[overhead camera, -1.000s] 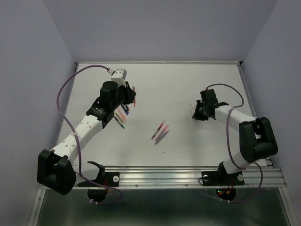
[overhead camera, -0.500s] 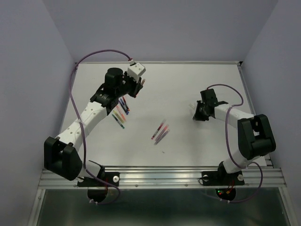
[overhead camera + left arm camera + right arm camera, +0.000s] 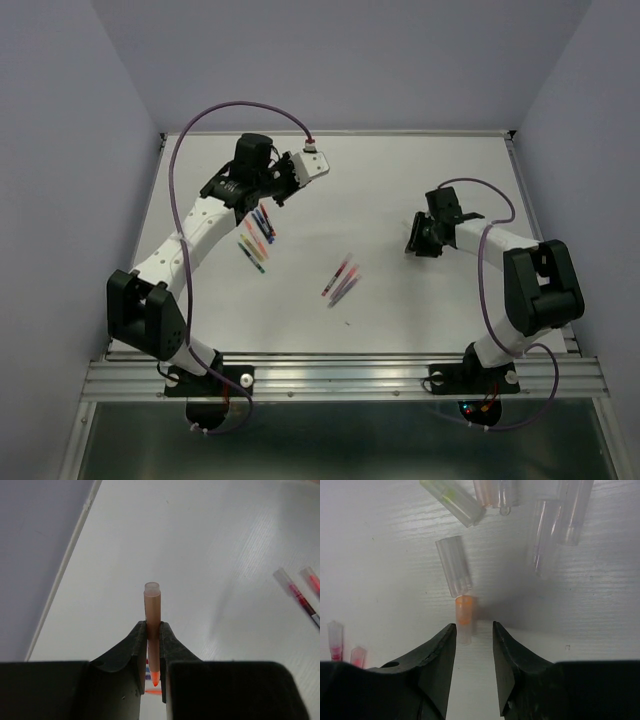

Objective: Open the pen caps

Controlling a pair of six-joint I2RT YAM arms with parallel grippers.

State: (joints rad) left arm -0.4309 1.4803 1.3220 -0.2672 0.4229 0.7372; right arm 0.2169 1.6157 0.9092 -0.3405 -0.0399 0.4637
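The left pincer (image 3: 152, 634) is clenched on a thin orange pen (image 3: 152, 605) with a pale translucent barrel. It holds the pen upright above the white tabletop (image 3: 400, 180), bare orange tip pointing down, so this pen looks uncapped. The right pincer (image 3: 472, 627) is released and holds nothing, its jaws apart low over the tabletop. A short orange-tinted clear plastic cap (image 3: 463, 614) lies just beyond the gap between them. Close by is a loose cluster of clear plastic caps (image 3: 453, 564), 1 of them tinted green, on the right side of the tabletop. My judgement is that 1 uncapping is finished and the step in hand is setting the opened pen aside. The next move calls for the left arm to lower it flat, perhaps by the row of thin coloured pens (image 3: 257, 238) just below its wrist, and then to fetch a capped one. I cannot tell which of those pens, or of the 2 or 3 loose pens (image 3: 341, 281) in the middle, are capped. The lilac wall (image 3: 35, 540) and the tabletop's far edge run close behind the left pincer. The open room lies inward, across the bare middle and far stretch of tabletop between the arms.
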